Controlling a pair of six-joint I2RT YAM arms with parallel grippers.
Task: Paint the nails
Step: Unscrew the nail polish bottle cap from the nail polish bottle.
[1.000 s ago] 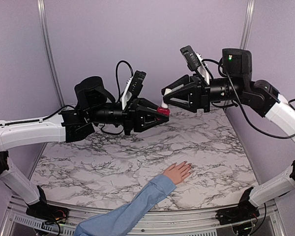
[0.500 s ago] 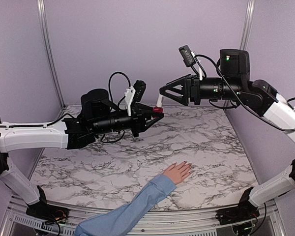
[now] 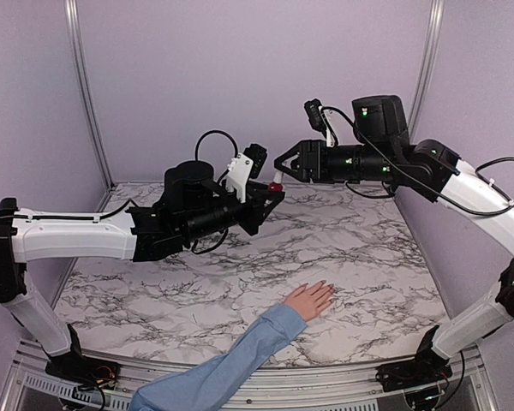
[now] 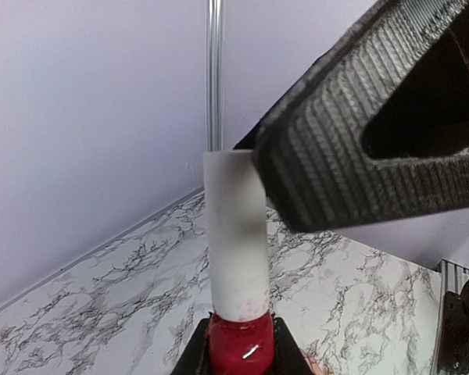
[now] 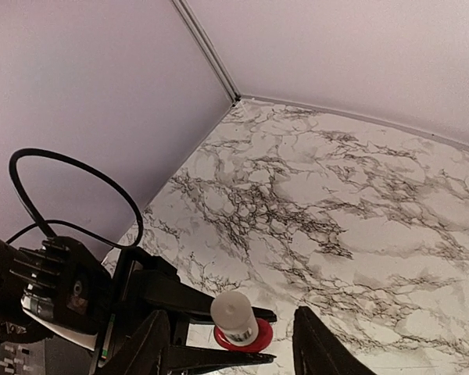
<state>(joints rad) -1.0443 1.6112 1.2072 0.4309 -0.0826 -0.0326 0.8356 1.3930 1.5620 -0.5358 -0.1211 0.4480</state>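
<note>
Left pincer [image 3: 271,192] clamps the red nail-polish bottle [image 4: 238,350] aloft over the table [image 3: 368,257], steadying it for uncapping. Right pincer [image 3: 280,164] straddles the white cap [image 4: 234,234], jaws apart. The nails [image 3: 327,289] wait on the hand [image 3: 308,300], which lies flat near the table's near edge.

Surface [image 3: 368,248] under my arms: white marble-look top w/ dark grey veins all over, flat. Its far edge & both sides meet lilac walls [image 3: 240,77]; my right wrist cam shows the seam running into the far corner. One thing lies on it: a person's hand [image 3: 309,300], light skin, palm down, flat, near the front edge, a bit right of centre. Fingers [image 3: 324,291] are close together, pointing far-right. A light blue sleeve [image 3: 231,364] covers the forearm, coming in over the front edge from lower left, w/ the cuff resting on the marble at the wrist.
</note>
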